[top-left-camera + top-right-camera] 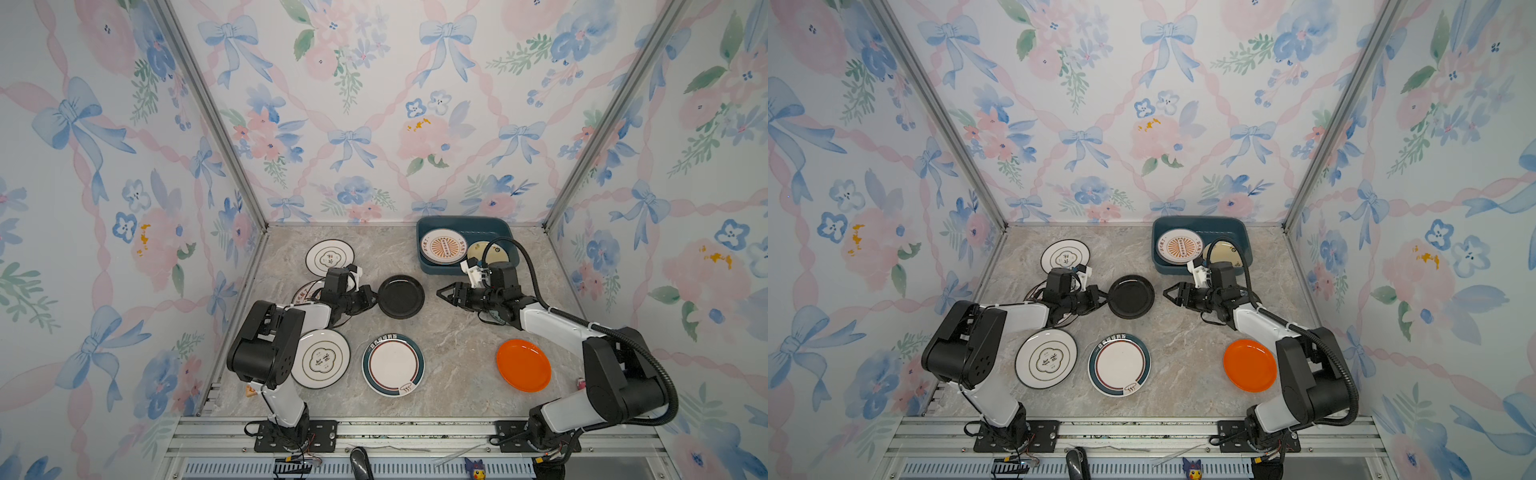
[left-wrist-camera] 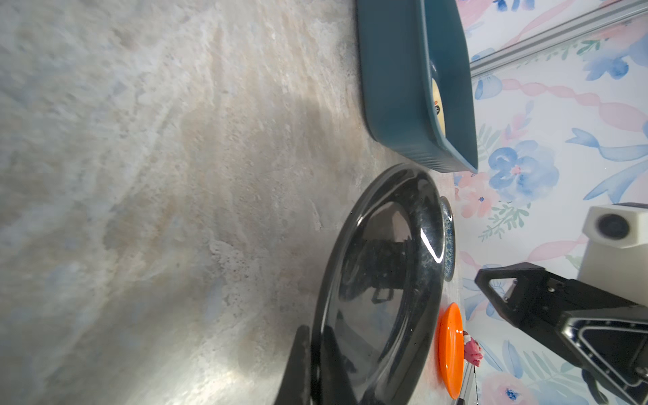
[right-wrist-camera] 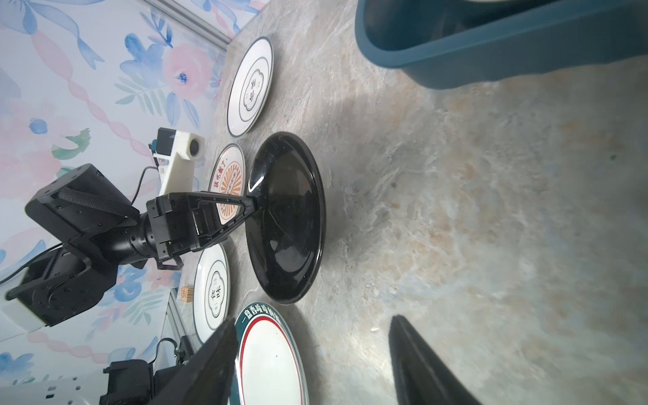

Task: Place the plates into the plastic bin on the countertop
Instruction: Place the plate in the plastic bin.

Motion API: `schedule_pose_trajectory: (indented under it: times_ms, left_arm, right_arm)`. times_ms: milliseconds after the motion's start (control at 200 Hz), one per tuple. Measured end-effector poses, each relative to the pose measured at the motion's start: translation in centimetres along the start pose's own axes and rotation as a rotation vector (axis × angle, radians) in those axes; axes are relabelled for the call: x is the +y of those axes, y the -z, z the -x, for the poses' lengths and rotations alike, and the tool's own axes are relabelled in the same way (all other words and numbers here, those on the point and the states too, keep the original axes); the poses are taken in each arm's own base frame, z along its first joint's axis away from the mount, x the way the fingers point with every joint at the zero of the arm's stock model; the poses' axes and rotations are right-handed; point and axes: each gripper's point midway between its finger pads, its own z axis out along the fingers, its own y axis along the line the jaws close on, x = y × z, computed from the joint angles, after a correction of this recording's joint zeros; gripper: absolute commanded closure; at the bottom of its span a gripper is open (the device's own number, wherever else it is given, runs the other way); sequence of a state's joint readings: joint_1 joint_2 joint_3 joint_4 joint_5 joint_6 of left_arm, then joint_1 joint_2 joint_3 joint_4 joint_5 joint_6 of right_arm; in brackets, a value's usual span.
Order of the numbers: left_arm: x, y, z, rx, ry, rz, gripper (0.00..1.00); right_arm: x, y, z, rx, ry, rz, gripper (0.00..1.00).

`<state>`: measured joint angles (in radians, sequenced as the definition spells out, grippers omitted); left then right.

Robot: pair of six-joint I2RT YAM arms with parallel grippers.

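My left gripper is shut on the near rim of the black plate, mid-countertop, with the held side tipped up. My right gripper is open and empty, a short way right of that plate and pointing at it. The teal plastic bin at the back right holds a sunburst plate and a pale yellow plate. On the countertop lie two emblem plates, a teal-rimmed plate, an orange plate and a sunburst plate.
The right arm's cable loops over the bin's front right corner. A blue-patterned plate edge shows behind the black plate in the left wrist view. Walls close in the counter on three sides, and a metal rail runs along the front.
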<state>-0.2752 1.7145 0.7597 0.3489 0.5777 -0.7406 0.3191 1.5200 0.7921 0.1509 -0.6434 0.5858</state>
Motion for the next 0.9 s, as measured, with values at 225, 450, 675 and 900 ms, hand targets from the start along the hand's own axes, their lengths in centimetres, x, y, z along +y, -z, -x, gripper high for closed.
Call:
schedule_pose_trajectory:
  times_ms: [225, 450, 675, 900]
  left_arm:
    - [-1.6, -0.5, -0.9, 0.035, -0.022, -0.037, 1.00]
    - [-4.6, -1.4, -1.6, 0.065, -0.072, -0.090, 1.00]
    - [-5.8, -1.6, -1.4, 0.066, -0.092, -0.112, 1.00]
    - [-6.3, -1.7, -1.3, 0.064, -0.095, -0.121, 0.98]
  right_arm:
    - [1.1, -1.3, -0.7, 0.015, 0.014, 0.034, 0.39]
    - [0.8, -2.3, -1.0, 0.023, -0.017, 0.040, 0.53]
    - [0.5, -2.9, -0.8, 0.016, -0.051, 0.052, 0.81]
    - [0.5, -2.9, -0.3, -0.005, -0.077, 0.053, 1.00]
